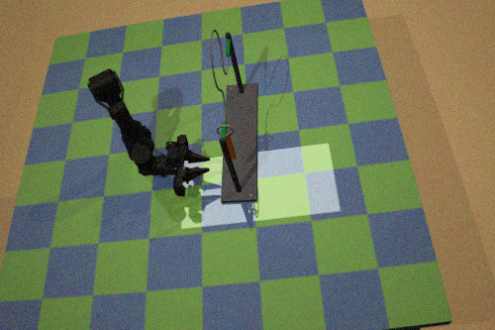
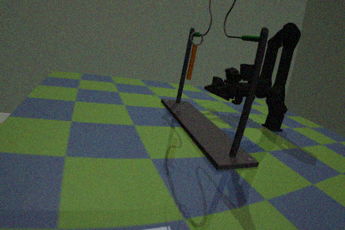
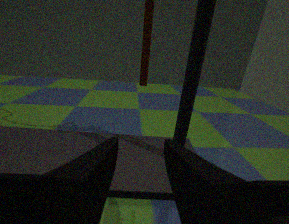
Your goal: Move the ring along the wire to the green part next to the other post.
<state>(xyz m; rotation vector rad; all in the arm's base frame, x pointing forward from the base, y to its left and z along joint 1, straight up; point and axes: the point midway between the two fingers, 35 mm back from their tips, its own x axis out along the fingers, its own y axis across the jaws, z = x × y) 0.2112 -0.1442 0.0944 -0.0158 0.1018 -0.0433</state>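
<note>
Claw (image 1: 204,165) agape beside slim orange handle (image 1: 231,148)

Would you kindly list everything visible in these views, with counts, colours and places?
ring: one, grey, hanging on the green wire section by the far post in the exterior view
handle: one, orange, hanging straight down from the ring
wire: one, thin grey, looping high between the posts, with a green section at each end
posts: two, dark, upright at either end of the base plate
base plate: one, dark grey, flat on the mat
mat: one, green and blue chequered, raised above the tan floor
floor: tan, around the mat
arm: one, black, beside the plate
gripper: one, black, fingers partly apart, holding nothing, low and pointing towards the plate
</note>
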